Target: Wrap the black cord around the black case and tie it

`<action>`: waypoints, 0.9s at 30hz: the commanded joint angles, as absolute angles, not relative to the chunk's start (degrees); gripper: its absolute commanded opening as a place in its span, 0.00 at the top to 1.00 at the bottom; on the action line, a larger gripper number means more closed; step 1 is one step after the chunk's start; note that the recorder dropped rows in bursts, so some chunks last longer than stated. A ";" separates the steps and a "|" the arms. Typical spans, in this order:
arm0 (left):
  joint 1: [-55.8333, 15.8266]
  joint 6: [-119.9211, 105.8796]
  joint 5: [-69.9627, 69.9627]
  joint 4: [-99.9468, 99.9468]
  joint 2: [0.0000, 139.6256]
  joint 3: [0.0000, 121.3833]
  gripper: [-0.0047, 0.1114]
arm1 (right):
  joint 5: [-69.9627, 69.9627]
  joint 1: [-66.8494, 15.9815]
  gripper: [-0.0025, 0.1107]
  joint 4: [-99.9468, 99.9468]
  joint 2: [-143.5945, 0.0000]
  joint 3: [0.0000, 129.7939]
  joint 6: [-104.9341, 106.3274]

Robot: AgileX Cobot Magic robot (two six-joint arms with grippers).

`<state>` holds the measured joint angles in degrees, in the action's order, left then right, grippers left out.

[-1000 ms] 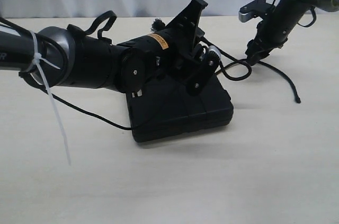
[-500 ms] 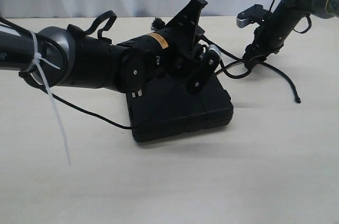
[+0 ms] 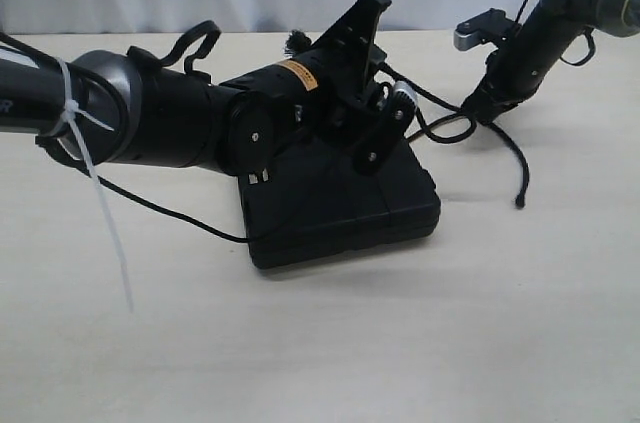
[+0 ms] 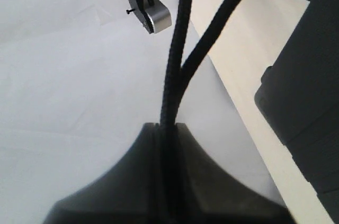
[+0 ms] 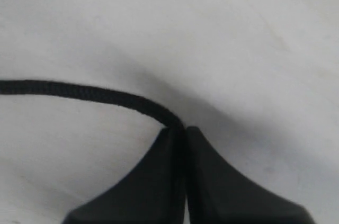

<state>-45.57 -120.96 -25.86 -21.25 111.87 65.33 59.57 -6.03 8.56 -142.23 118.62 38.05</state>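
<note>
The black case lies flat on the surface, nearest the camera. Over its far edge the left fingers stay clamped on two strands of the black cord. Farther right, the right fingers have just closed on the cord (they stood open a second ago). Its free tail has swung inward, but its end still lies loose on the table.
</note>
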 commanded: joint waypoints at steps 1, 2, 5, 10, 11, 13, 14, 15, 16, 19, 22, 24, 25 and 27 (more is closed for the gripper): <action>-46.79 -122.52 -39.76 -18.81 111.62 62.63 0.96 | 64.44 -2.21 0.94 18.18 -139.22 122.70 33.09; -46.77 -122.52 -39.22 -14.82 111.49 60.96 0.96 | 65.34 0.21 0.94 22.87 -138.29 124.12 30.54; -46.77 -122.52 -36.60 -9.85 111.49 58.88 0.96 | 68.03 3.98 0.94 29.99 -137.33 124.81 29.98; -46.77 -122.52 -35.34 -7.93 111.49 58.82 0.96 | 67.50 4.01 0.94 32.39 -137.33 123.13 29.78; -46.77 -122.52 -34.89 -8.21 111.49 58.82 0.96 | 66.99 3.42 0.94 30.82 -137.33 123.15 30.84; -46.77 -122.52 -34.53 -8.68 111.49 58.82 0.96 | 64.29 3.17 0.90 26.02 -137.33 123.15 30.25; -46.77 -122.52 -34.42 -8.66 111.49 58.82 0.96 | 64.00 3.17 0.86 24.54 -137.33 123.15 30.40; -46.77 -122.52 -34.42 -8.66 111.49 58.82 0.96 | 63.86 3.17 0.82 23.85 -137.33 123.15 30.65; -46.77 -122.52 -34.29 -8.66 111.49 58.82 0.96 | 63.97 3.17 0.76 23.34 -137.48 123.15 30.94; -46.77 -122.52 -32.48 -8.66 111.49 58.82 0.96 | 64.99 2.42 0.53 22.37 -138.27 123.15 34.46; -46.66 -122.52 -31.90 -8.66 111.49 58.82 0.96 | 64.31 -0.32 0.50 17.93 -139.03 123.15 36.68; -46.66 -122.52 -31.90 -8.66 111.49 58.82 0.96 | 63.38 -2.36 0.50 14.65 -139.79 123.15 37.72; -46.66 -122.52 -31.90 -8.66 111.49 58.82 0.96 | 62.55 -3.68 0.50 12.31 -140.09 123.15 37.73; -46.66 -122.52 -31.90 -8.66 111.49 58.82 0.96 | 61.57 -5.20 0.50 8.97 -140.66 123.15 37.92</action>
<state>-46.67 -120.96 -31.85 -8.45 111.87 59.07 63.32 -2.92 13.75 -140.06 123.38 36.71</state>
